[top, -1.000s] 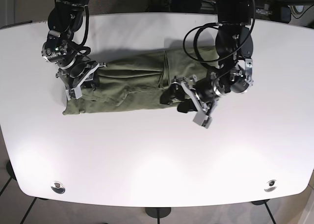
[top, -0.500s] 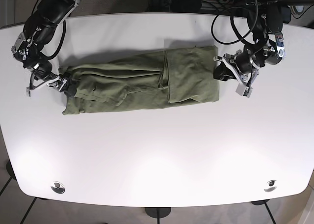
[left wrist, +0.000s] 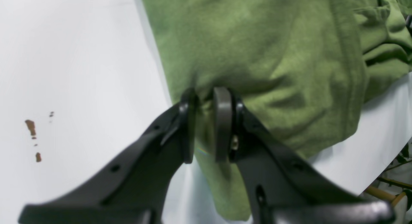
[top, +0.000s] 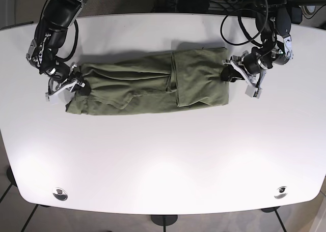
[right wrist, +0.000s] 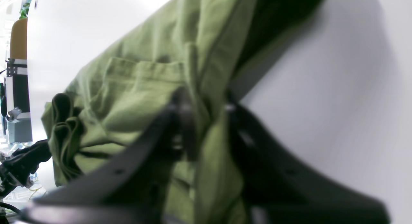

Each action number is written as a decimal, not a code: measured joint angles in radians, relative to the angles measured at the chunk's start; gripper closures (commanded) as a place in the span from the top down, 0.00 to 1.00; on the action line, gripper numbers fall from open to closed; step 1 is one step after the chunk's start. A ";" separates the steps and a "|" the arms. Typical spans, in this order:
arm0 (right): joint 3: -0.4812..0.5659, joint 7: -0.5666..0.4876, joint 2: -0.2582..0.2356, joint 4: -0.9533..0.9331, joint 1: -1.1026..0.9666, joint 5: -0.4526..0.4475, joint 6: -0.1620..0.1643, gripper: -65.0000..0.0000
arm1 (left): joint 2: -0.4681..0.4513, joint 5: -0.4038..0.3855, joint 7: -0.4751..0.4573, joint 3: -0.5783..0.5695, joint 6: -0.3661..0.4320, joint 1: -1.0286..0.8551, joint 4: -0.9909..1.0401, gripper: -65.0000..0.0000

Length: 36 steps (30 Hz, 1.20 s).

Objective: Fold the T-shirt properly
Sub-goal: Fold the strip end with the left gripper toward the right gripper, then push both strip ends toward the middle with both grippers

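The olive green T-shirt (top: 147, 84) lies as a long, wrinkled strip across the far half of the white table (top: 163, 161). Its right part is a flatter folded panel. My left gripper (top: 229, 75) is at the shirt's right edge. In the left wrist view the gripper (left wrist: 205, 121) is shut on a pinched fold of the cloth (left wrist: 257, 40). My right gripper (top: 76, 87) is at the shirt's bunched left end. In the right wrist view the gripper (right wrist: 207, 121) has green cloth (right wrist: 135, 88) between its jaws.
Small brown stains (left wrist: 31, 127) mark the table beside the shirt's right edge. Two metal fittings (top: 60, 194) (top: 280, 192) sit near the front corners. Black cables (top: 239, 23) hang over the back right. The near half of the table shows only bare white surface.
Both arms moved from over the shirt out to its ends. Since half a second ago the right gripper shifted slightly inward at the left end; the left gripper barely moved.
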<state>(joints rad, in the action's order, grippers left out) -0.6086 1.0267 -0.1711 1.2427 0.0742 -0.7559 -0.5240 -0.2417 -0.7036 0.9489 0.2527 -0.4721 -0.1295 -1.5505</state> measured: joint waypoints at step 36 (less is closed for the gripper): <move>0.560 -0.039 0.310 0.532 -0.170 0.232 0.023 0.45 | 0.183 0.027 -0.014 -0.221 0.000 0.159 0.162 0.12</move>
<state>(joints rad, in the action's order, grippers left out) -0.0490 0.9882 0.1387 1.7744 -0.0959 -0.5236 -0.5014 -0.0586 -0.6769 0.9352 0.0319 -0.4721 0.0299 -1.3888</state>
